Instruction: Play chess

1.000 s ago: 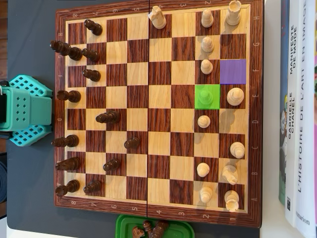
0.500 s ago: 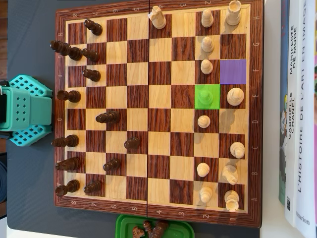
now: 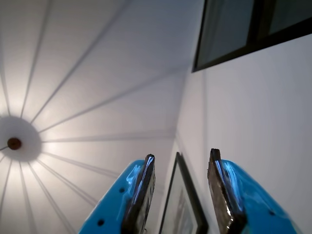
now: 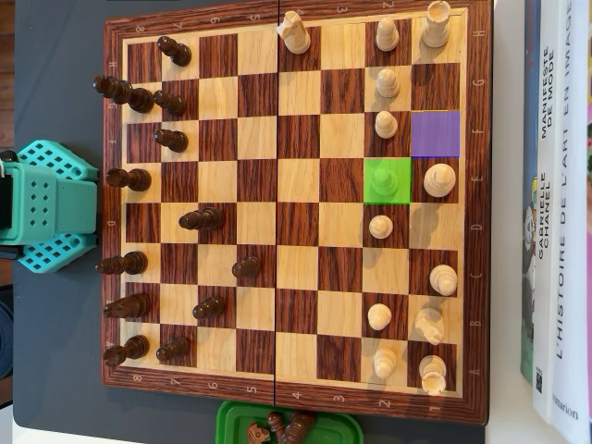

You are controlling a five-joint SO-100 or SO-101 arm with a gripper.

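Observation:
My gripper (image 3: 182, 155) shows only in the wrist view. It points up at the ceiling, and its blue fingers (image 3: 141, 190) stand apart with nothing between them. In the overhead view the wooden chessboard (image 4: 296, 222) lies flat. Dark pieces (image 4: 201, 219) stand along its left side and light pieces (image 4: 380, 226) along its right. One square is marked green (image 4: 387, 180) and holds a light pawn. Another is marked purple (image 4: 435, 133) and is bare. A light piece (image 4: 439, 178) stands just right of the green square. The gripper is out of the overhead view.
The arm's teal base (image 4: 46, 205) sits at the board's left edge. A green tray (image 4: 231, 421) with some dark pieces (image 4: 287, 427) lies below the board. Books (image 4: 555, 213) lie along the right edge. The wrist view shows a ceiling lamp (image 3: 14, 143), a framed picture (image 3: 183, 204) and a window (image 3: 243, 29).

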